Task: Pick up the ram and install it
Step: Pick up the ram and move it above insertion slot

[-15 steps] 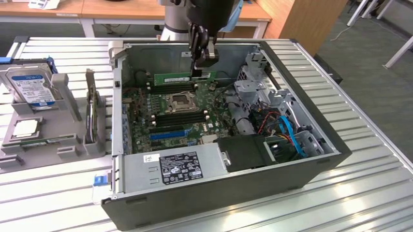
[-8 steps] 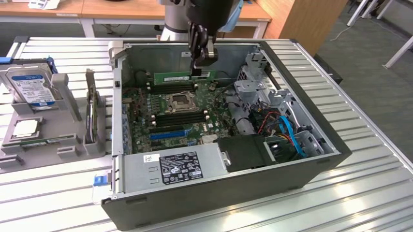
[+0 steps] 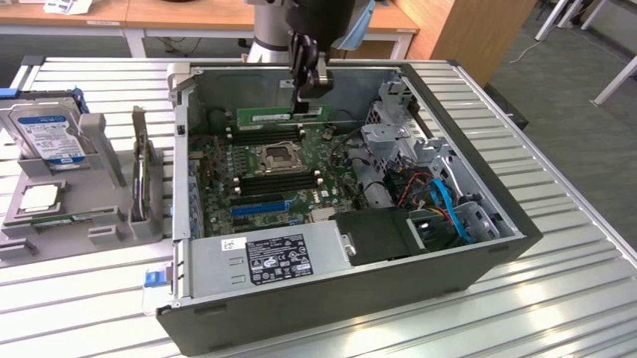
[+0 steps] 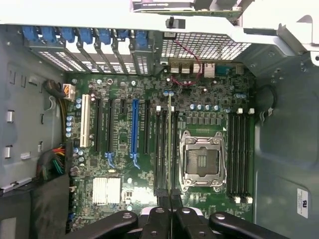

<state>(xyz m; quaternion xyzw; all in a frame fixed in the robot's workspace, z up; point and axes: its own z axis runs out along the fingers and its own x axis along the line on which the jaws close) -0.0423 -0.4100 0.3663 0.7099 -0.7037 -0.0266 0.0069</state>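
Ram [image 3: 280,114] hangs level in the exterior view, clenched at its upper edge by my jaws, above the motherboard [image 3: 298,145] inside the open computer case [image 3: 468,253]. In the wrist view I see it edge-on, lined along the black memory slots [image 4: 159,149] just beside the processor socket [image 4: 202,162]; contact I cannot tell.

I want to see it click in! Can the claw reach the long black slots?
Probably yes. The case side is open, and the claw, gripping the ram, hangs over the black slots with nothing between them. The cables lie off to the exterior view's right.
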